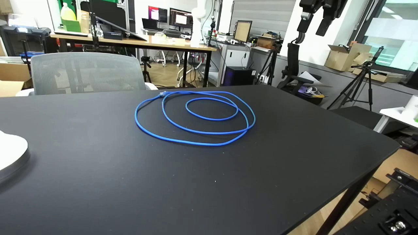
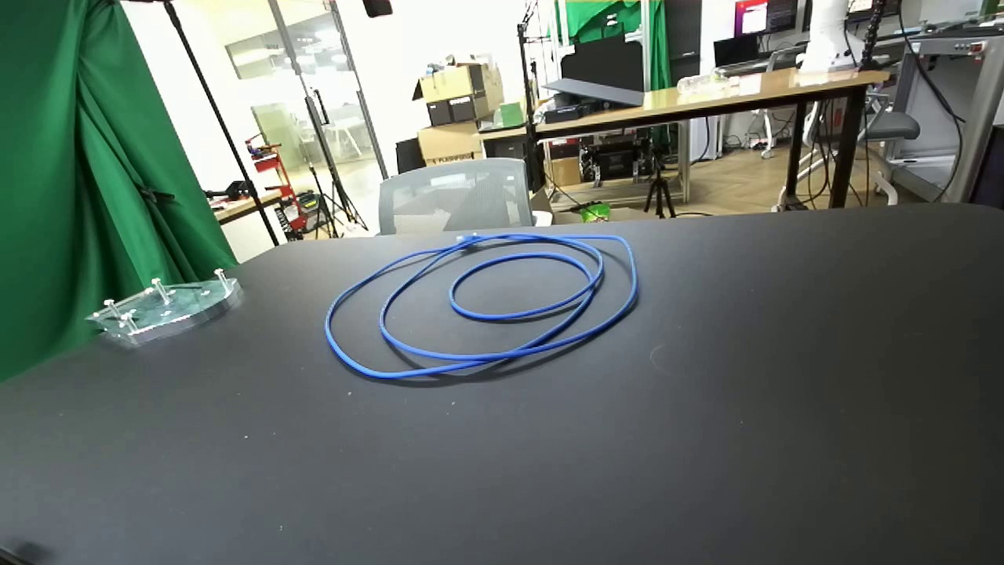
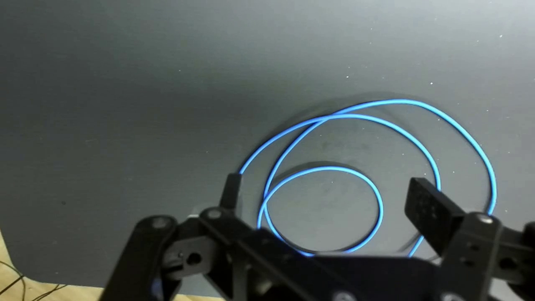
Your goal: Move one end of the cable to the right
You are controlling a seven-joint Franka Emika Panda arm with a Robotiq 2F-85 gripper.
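Note:
The blue cable [image 1: 212,144] lies on the black table in loose oval loops, near the edge by the chair. It also shows in an exterior view [image 2: 502,317] and in the wrist view [image 3: 330,168]. A clear plug end [image 1: 162,94] lies at the far side of the loops and also shows in an exterior view [image 2: 468,238]. The plug is hidden in the wrist view. My gripper [image 1: 312,31] is high above the table. In the wrist view the gripper [image 3: 328,186] is open and empty, its fingers wide apart over the loops, not touching the cable.
The black table [image 1: 130,189] carries a white rounded object [image 1: 11,153] at the left of an exterior view. A clear plate with bolts [image 2: 169,310] lies at the table's edge by the green curtain [image 2: 94,196]. A grey mesh chair [image 1: 88,71] stands behind the table.

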